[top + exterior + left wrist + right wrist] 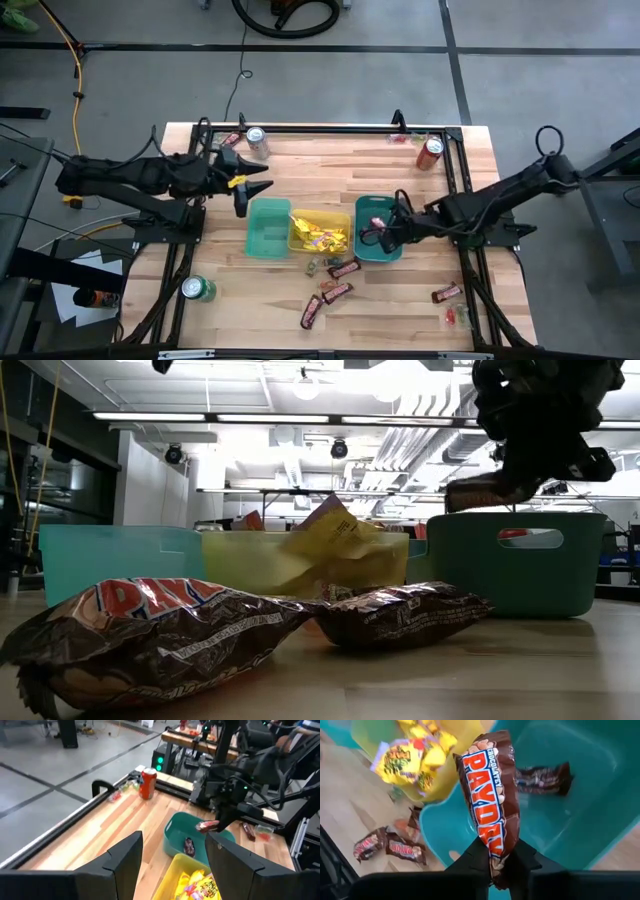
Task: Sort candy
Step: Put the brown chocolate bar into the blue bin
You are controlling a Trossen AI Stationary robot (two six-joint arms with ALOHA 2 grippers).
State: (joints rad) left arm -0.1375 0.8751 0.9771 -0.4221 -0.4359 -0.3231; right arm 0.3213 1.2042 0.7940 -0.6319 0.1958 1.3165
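Note:
My right gripper (385,233) hangs over the dark teal bin (362,215), shut on a brown-and-red PayDay bar (490,805). One dark bar (542,777) lies on that bin's floor. Yellow packets (320,236) fill the yellow bin (297,218) beside it. More bars lie flat on the table near the bins (343,268), (335,292), (312,312), and one bar (446,293) lies toward the right edge. My left gripper (256,190) is open above the table, by the far-left corner of the light teal bin (268,228). My right gripper pinches the PayDay bar by one end of its wrapper (495,852) between the two fingers, slanting down from the table's right side. The bar reaches out sideways from the fingertips, across their line. It is lifted clear above the dark teal bin (520,560), roughly level (490,490).
A silver can (257,141) and a red can (430,152) stand near the far edge, and a green can (197,290) near the left front. Small mixed pieces (458,316) lie at the right front. A black frame rail (330,128) runs round the table.

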